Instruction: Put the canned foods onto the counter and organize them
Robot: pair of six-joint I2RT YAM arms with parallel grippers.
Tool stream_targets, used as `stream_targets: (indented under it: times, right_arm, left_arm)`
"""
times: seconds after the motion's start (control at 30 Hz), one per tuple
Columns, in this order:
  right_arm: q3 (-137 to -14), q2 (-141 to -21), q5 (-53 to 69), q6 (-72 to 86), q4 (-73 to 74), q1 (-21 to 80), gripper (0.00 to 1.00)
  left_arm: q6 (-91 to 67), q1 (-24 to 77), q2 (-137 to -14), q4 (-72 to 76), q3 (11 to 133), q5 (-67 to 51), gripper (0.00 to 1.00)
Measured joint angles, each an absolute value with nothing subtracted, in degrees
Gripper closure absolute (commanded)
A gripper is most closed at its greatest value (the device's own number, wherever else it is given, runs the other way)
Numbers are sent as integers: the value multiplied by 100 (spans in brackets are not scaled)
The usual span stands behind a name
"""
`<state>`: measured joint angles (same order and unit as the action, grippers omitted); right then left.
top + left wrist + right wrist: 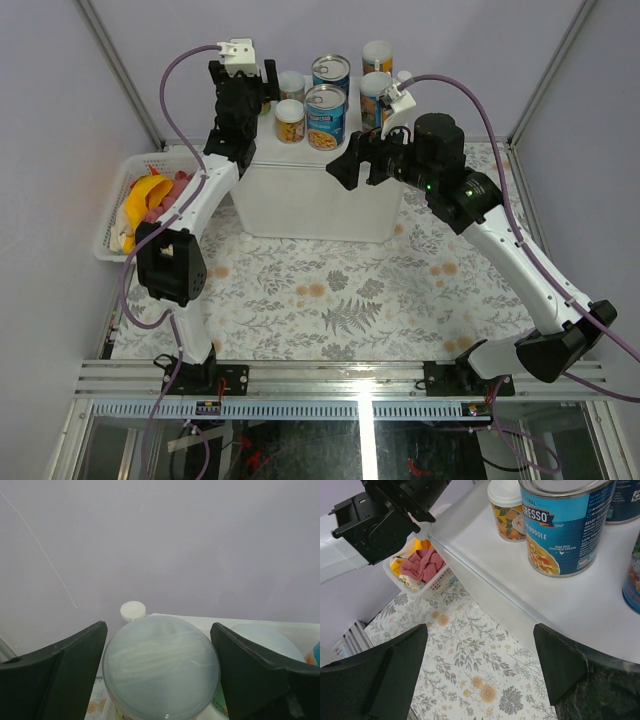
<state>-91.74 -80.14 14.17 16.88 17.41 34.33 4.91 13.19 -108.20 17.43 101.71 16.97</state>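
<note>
We log the left claw (159,626) at upper left of the overhead frame, arm reaching far, straddling a pale-lidded canister (161,667) on the counter (300,200); grip we cannot tell. The right claw (480,630), arm extended, gapes empty at the counter's front edge; cans (326,115) stand upper centre.

Counter (300,200): big white plastic box with a flat top, right in front of the right gripper (480,627). Blue-labelled soup can (565,525) is upright on it, ahead-left of that gripper. White-lidded yellow jar (507,510) stands just left of the can, second blue can (625,500) behind. Pale-lidded canister (161,667) is upright between the left gripper (159,626) fingers, contact unclear, with the counter's corner knob (133,611) just beyond.
</note>
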Motion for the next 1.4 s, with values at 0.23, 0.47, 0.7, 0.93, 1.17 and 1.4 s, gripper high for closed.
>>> stream_targets:
  times: [0.23, 0.47, 0.7, 0.93, 1.17, 1.4]
  right_arm:
    - [-9177, -8025, 1415, 1656, 1754, 3433, 6]
    - [-9177, -8066, 1420, 1651, 1752, 3433, 6]
    - [-9174, -8073, 1422, 1653, 1747, 3433, 6]
    - [-9174, -8073, 1422, 1653, 1745, 3433, 6]
    - [-9177, -8073, 1422, 1653, 1747, 3433, 6]
    - [-9174, -8073, 1422, 1653, 1747, 3433, 6]
  left_arm:
    - [456, 1321, -10903, 1785, 10171, 1721, 0]
    - [423, 1345, -10868, 1951, 10020, 1806, 0]
    - [412, 1358, -10748, 1966, 9896, 1859, 0]
    - [414, 1396, -10707, 1946, 9865, 1957, 0]
    - [414, 1424, -10704, 1942, 9865, 2043, 0]
    - [416, 1470, -10584, 1931, 9845, 2145, 0]
